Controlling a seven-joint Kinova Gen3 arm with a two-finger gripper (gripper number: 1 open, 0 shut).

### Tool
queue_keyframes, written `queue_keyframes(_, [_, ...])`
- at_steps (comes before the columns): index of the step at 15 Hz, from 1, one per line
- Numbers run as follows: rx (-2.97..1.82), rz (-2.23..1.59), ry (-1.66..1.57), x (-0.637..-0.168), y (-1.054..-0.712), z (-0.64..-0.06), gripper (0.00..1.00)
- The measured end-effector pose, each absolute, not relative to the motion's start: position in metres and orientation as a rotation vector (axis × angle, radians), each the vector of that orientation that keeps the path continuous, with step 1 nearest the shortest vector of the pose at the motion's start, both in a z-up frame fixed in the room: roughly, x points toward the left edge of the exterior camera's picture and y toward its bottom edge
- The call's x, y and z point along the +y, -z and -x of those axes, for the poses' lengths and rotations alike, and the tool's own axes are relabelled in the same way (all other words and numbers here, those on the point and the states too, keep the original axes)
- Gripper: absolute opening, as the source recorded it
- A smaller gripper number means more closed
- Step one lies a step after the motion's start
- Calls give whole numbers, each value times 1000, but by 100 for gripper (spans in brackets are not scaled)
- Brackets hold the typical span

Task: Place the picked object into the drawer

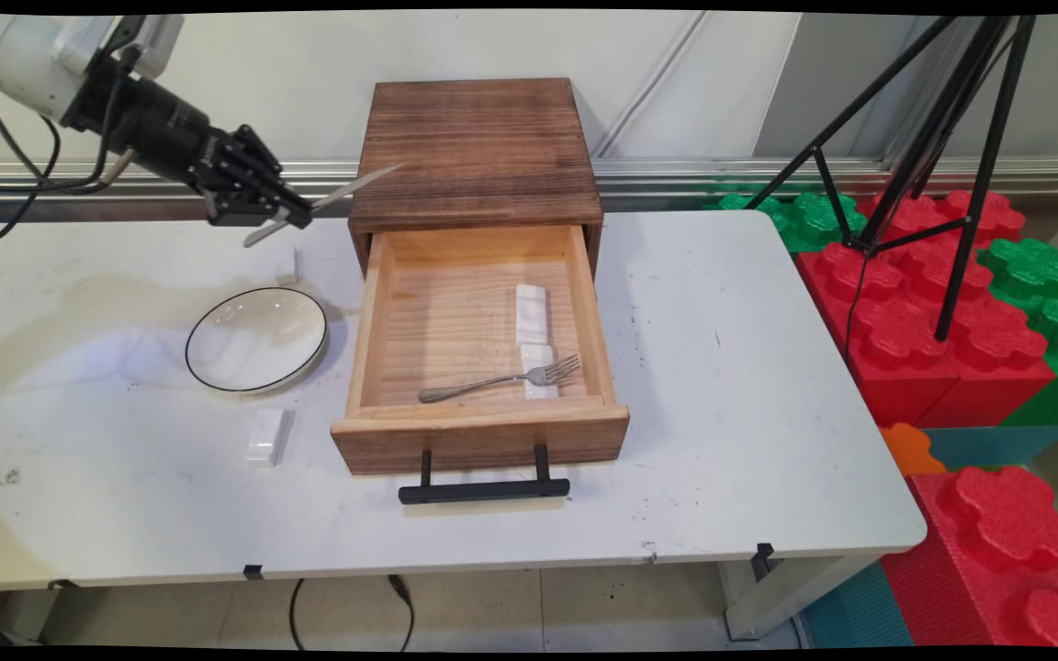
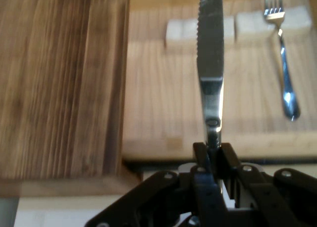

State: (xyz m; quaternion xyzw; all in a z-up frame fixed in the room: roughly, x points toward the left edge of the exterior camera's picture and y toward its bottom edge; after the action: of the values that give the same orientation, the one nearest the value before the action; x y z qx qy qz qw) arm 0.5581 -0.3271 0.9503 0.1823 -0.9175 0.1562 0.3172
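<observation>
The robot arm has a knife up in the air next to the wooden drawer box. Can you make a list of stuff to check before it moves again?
1. Knife gripped: ok, the gripper is shut on its handle, blade pointing out.
2. Drawer open: ok, it is pulled out of the wooden box.
3. Room in the drawer: ok, a fork and two white rests sit on its right side; the left side is bare wood behind the fork's handle.
4. Knife clear of the box: cannot tell, the blade tip looks close to the box's left edge.
5. Plate and white block out of the way: ok, they lie left of the drawer.
</observation>
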Motion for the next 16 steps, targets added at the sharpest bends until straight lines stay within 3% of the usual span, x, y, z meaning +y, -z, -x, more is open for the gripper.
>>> queue_keyframes(8, [-2361,-442,-412,-347,-956,-496,0])
queue_keyframes(16, [-2388,-414,-401,-383,-924,-426,0])
